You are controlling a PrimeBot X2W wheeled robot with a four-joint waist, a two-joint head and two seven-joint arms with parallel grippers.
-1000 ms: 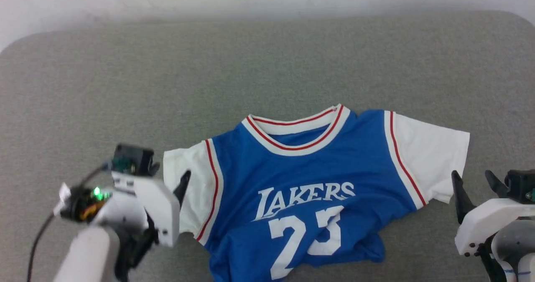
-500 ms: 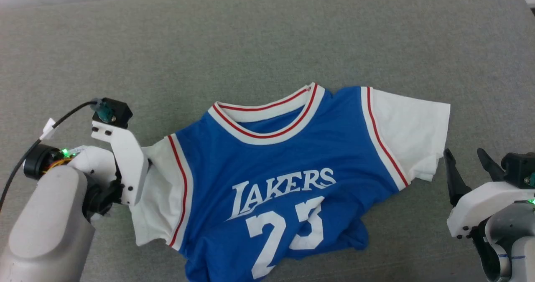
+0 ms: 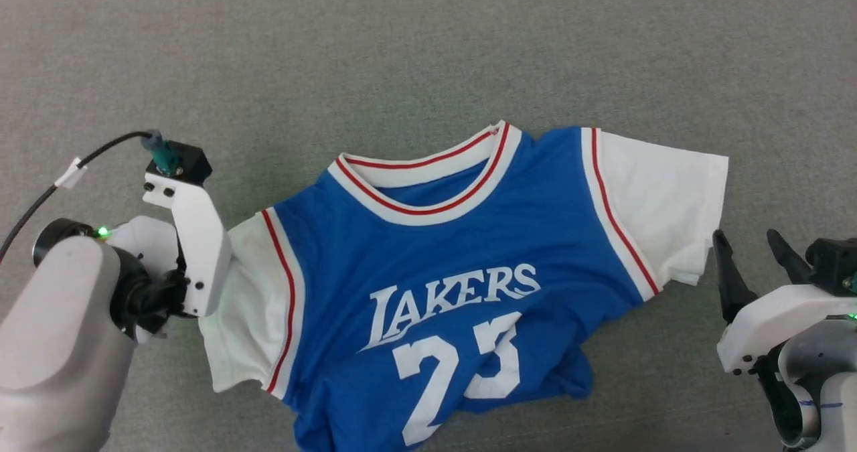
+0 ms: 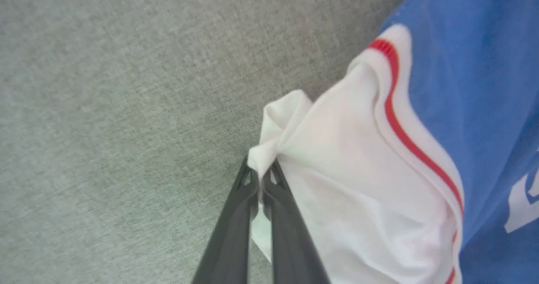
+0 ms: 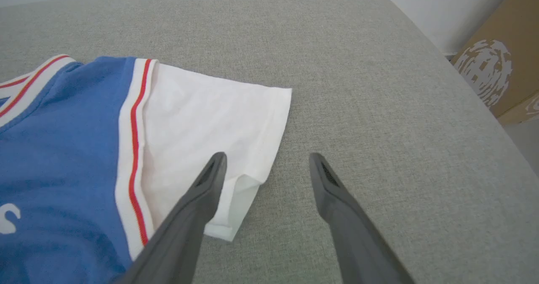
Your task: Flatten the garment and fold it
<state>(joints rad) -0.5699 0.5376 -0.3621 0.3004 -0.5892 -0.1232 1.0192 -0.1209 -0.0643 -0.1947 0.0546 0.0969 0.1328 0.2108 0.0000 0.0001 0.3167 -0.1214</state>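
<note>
**Garment** (image 3: 469, 258): blue jersey with white sleeves, lying front up near the middle of the grey padded surface (image 3: 428, 50).
- **Print:** white "LAKERS" over "23". The "3" is creased, and the head view's bottom edge cuts off the lower hem.
- **Orientation:** collar toward the far edge. The sleeve-to-sleeve axis runs left to right, slightly tilted.

**Left gripper** (image 4: 261, 183): fingers pressed together, pinching the left sleeve's edge.

**Right gripper** (image 3: 746, 241): fingers spread and empty, just beside the right sleeve.

**Cardboard box** (image 5: 497, 78): white mark, unreadable.
</note>
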